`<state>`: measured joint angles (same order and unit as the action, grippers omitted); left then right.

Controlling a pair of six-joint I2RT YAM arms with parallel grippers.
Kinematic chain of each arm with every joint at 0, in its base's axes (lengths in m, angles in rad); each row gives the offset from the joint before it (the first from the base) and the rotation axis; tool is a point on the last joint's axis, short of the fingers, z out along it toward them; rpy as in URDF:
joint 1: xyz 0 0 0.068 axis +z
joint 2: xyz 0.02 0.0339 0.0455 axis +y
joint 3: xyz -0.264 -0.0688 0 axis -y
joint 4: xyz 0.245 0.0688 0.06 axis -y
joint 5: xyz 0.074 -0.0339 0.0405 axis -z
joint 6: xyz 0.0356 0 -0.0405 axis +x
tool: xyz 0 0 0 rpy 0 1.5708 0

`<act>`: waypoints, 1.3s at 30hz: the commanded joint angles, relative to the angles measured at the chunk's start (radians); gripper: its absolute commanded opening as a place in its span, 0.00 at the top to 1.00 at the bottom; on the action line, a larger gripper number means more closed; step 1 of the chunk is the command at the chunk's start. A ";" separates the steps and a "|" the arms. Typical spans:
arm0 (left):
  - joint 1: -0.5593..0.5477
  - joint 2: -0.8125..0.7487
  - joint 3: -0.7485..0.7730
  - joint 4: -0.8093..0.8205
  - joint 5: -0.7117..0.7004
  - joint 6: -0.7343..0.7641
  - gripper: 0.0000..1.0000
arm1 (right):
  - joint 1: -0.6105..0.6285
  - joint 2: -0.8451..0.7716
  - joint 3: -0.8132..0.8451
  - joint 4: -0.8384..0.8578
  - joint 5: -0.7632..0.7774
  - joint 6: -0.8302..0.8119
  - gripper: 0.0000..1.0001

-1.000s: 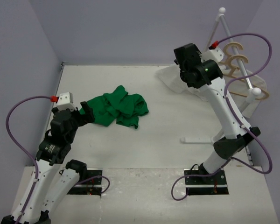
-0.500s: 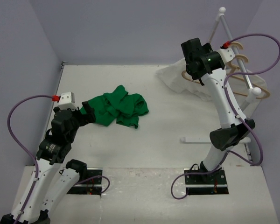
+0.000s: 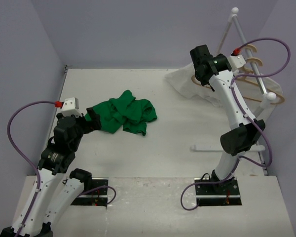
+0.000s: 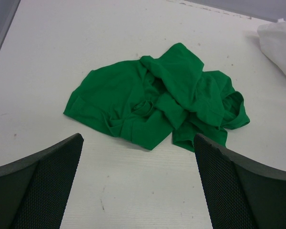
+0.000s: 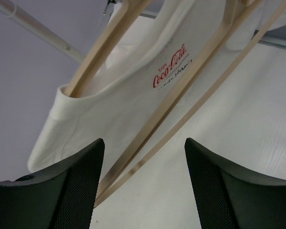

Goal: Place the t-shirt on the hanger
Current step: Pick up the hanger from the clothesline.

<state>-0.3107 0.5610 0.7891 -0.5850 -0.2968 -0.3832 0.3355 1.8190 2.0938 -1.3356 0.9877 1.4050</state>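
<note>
The green t-shirt (image 3: 123, 113) lies crumpled on the white table, left of centre. In the left wrist view it (image 4: 157, 100) lies just beyond my fingers. My left gripper (image 3: 94, 117) is open and empty at the shirt's left edge, high over the table (image 4: 138, 143). The bare wooden hanger (image 3: 260, 84) hangs on the rack at the far right. My right gripper (image 3: 197, 74) is open and empty, raised beside it. In the right wrist view the hanger's thin arms (image 5: 178, 95) run diagonally between my open fingers (image 5: 145, 143), apart from them.
A white t-shirt with a red logo (image 5: 133, 95) hangs on a second wooden hanger (image 5: 105, 43) just behind the bare one, draping onto the table (image 3: 187, 84). The white rack rail (image 3: 251, 54) slopes at the far right. Its foot bar (image 3: 207, 148) lies on the table.
</note>
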 commanded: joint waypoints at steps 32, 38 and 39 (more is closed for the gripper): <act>-0.011 -0.024 -0.008 0.047 0.010 0.007 0.00 | -0.012 -0.162 -0.247 -0.180 0.086 0.263 1.00; -0.011 -0.026 -0.010 0.052 0.021 0.007 0.00 | -0.011 -0.189 -0.246 -0.178 0.073 0.259 1.00; -0.011 -0.026 -0.011 0.052 0.021 0.007 0.00 | -0.009 -0.196 -0.242 -0.178 0.070 0.255 1.00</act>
<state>-0.3164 0.5410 0.7887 -0.5846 -0.2880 -0.3832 0.3252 1.6819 1.8336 -1.3507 1.0046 1.6395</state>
